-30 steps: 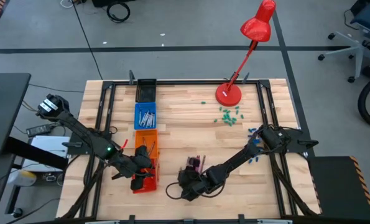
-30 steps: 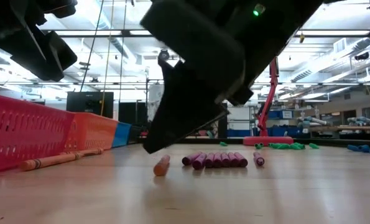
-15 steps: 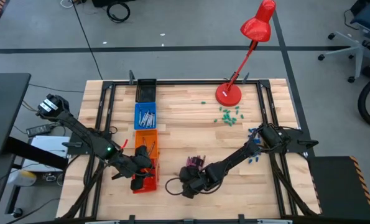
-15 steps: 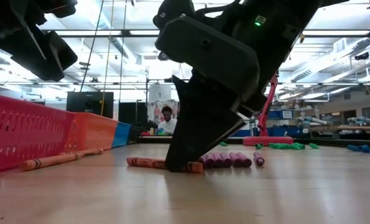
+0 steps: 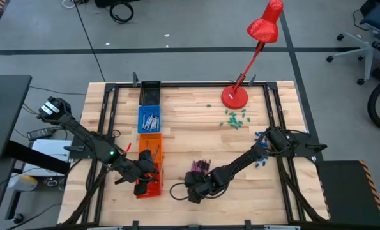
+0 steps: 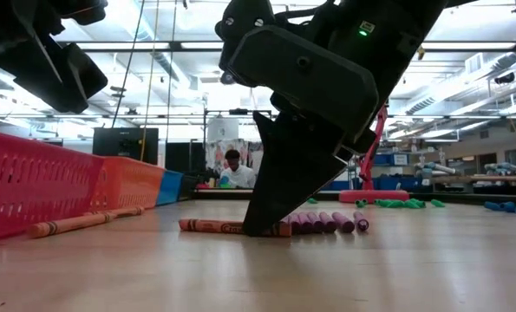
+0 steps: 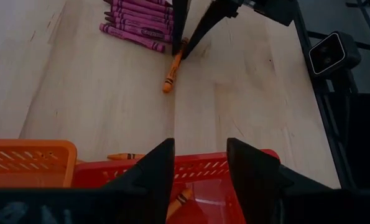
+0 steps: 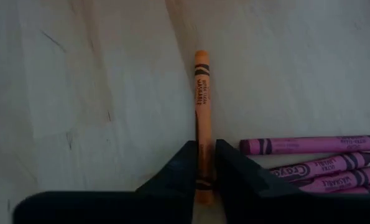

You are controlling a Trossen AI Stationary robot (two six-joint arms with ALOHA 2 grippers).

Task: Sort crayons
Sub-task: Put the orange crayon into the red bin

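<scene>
An orange crayon (image 8: 201, 93) lies flat on the wood, next to a row of magenta-pink crayons (image 8: 315, 163). My right gripper (image 8: 202, 167) stands over it near the table's front middle, shut on it. My left gripper (image 7: 197, 165) hovers open above the red bin (image 7: 247, 180) at the front left; an orange crayon (image 7: 181, 200) lies in that bin. Another orange crayon (image 6: 84, 221) lies on the table against the red bin's wall. Grey crayons lie in the blue bin (image 5: 149, 119). My right gripper pinches the orange crayon's two long sides (image 8: 201, 135) between its two fingers, near the end beside the pink crayons. The fingers (image 6: 271, 204) come down from above at a slant. The crayon (image 6: 218, 227) lies flat on the table, its other end sticking out free.
An orange bin (image 5: 150, 144) stands between the blue and red bins. A red desk lamp (image 5: 235, 96) stands at the far right, with green bits (image 5: 234, 118) near its base and blue bits (image 5: 261, 161) by the right arm. A person shows in the room behind.
My right gripper has come down onto the table and shut on the orange crayon. The crayon has turned about on the wood: it pointed toward the near edge before and now lies sideways beside the pink crayons.
</scene>
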